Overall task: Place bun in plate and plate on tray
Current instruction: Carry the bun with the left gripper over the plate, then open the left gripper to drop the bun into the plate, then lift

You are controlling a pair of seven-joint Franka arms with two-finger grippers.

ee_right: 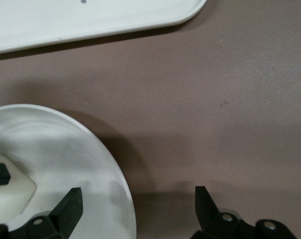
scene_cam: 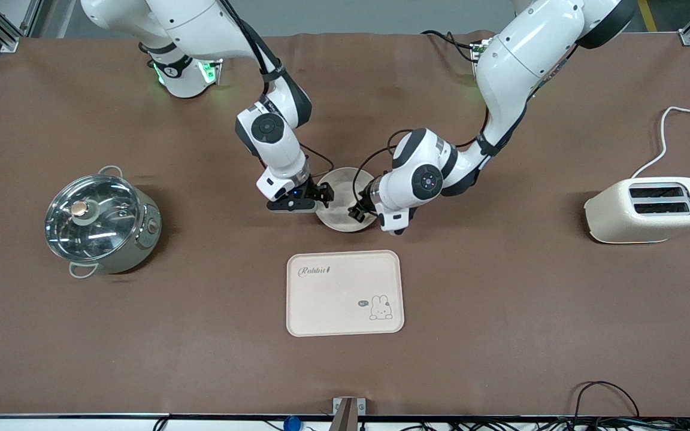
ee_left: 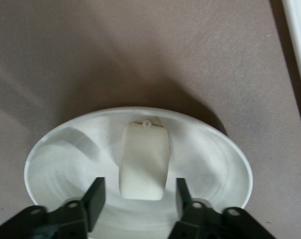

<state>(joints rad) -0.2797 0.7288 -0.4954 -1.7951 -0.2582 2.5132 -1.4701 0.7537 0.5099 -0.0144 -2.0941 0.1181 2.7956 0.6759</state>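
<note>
The round plate (scene_cam: 345, 182) lies on the table, farther from the front camera than the tray (scene_cam: 345, 293). The bun (ee_left: 143, 162) lies in the plate (ee_left: 66, 154). My left gripper (ee_left: 139, 199) is open, low over the plate, with its fingers on either side of the bun's near end, apart from it. It shows in the front view (scene_cam: 357, 211) at the plate's edge. My right gripper (ee_right: 138, 204) is open and straddles the plate's rim (ee_right: 118, 169), one finger over the dish and one outside it. It shows in the front view (scene_cam: 323, 194) too. The front view hides the bun.
A steel pot with a glass lid (scene_cam: 100, 222) stands toward the right arm's end of the table. A cream toaster (scene_cam: 650, 209) with a white cable stands toward the left arm's end. The tray's edge shows in the right wrist view (ee_right: 90, 20).
</note>
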